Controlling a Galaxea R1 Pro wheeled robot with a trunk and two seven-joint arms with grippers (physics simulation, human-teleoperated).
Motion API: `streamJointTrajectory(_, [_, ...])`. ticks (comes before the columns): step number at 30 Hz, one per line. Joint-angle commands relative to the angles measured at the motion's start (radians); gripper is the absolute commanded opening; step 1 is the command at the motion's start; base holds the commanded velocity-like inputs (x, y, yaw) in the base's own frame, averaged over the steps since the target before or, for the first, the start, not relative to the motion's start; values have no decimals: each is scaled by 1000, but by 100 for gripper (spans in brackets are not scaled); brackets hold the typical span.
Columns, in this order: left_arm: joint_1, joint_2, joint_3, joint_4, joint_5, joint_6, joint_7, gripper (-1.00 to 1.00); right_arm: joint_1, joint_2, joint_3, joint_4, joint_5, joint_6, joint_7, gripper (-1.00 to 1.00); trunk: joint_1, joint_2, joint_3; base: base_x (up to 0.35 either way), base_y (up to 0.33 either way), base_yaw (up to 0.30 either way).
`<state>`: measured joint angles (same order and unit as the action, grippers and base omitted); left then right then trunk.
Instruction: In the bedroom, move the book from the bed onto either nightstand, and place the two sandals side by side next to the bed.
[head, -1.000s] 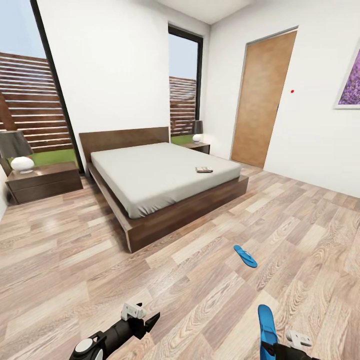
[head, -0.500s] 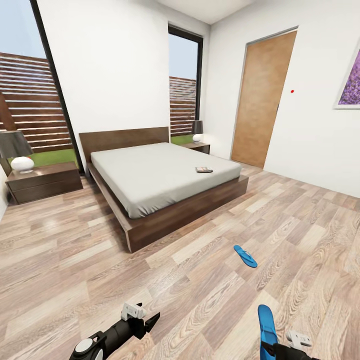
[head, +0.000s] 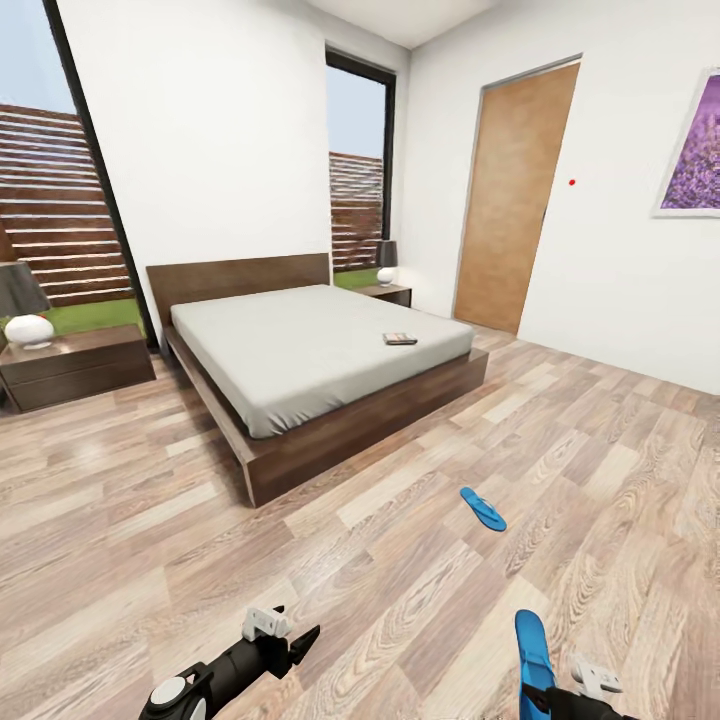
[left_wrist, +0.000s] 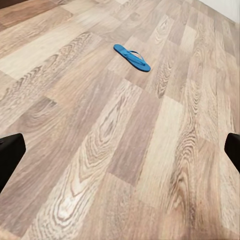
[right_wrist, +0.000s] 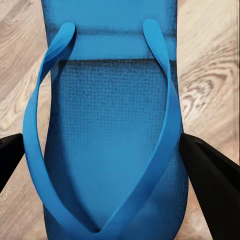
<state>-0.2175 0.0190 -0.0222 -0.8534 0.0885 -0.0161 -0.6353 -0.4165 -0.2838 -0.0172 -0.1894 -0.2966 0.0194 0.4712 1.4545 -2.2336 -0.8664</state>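
Head view over both arms. The left tool (head: 300, 640) hangs low over bare wood-plank floor (head: 120, 520), its fingers spread wide with nothing between them; in the left wrist view the two dark fingertips (left_wrist: 11, 155) sit at opposite edges of the picture, floor between. The right tool (head: 545, 695) is clenched on a blue sandal (head: 532, 650), whose heel end points forward, away from the robot; in the right wrist view the sandal's sole and strap (right_wrist: 107, 125) lie between the two dark fingers (right_wrist: 210, 175), which press against its sides. The right tool is cut off by the picture's lower edge, so its fingertips are hard to make out in the head view.

The second sandal (head: 482, 508) lies flat on the floor ahead of the right tool, well apart from it and from the bed (head: 310, 350). Open floor runs from both tools to the bed's foot corner, with nothing standing in it.

The book (head: 400, 339) lies on the mattress near its right-hand edge, far ahead of both tools; its cover is too small to read. A nightstand (head: 75, 365) with a lamp (head: 25, 310) stands far ahead and left of the left tool. The far nightstand (head: 385, 293) shows beyond the bed, partly hidden by it. A closed wooden door (head: 515, 200) and a framed purple picture (head: 690, 150), cut off at the edge, mark the right wall.
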Motion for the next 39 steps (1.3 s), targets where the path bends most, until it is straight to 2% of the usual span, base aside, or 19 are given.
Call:
streamJointTrajectory(1, [0,1,-2,1,8,-1,-1,100,-1,0,-2,1,-4,2,4,-100,0,0,-1,0,0,-253])
streamJointTrajectory(17, [0,1,-2,1,8,-1,-3,100,-1,0,-2,1,-4,2,4,-100,0,0,-2,0,0,-291])
streamJointTrajectory(39, [0,-1,-2,1,10,-3,1,100,-1,0,-2,1,-5,2,6,-100,0,0,10,0,0,-272])
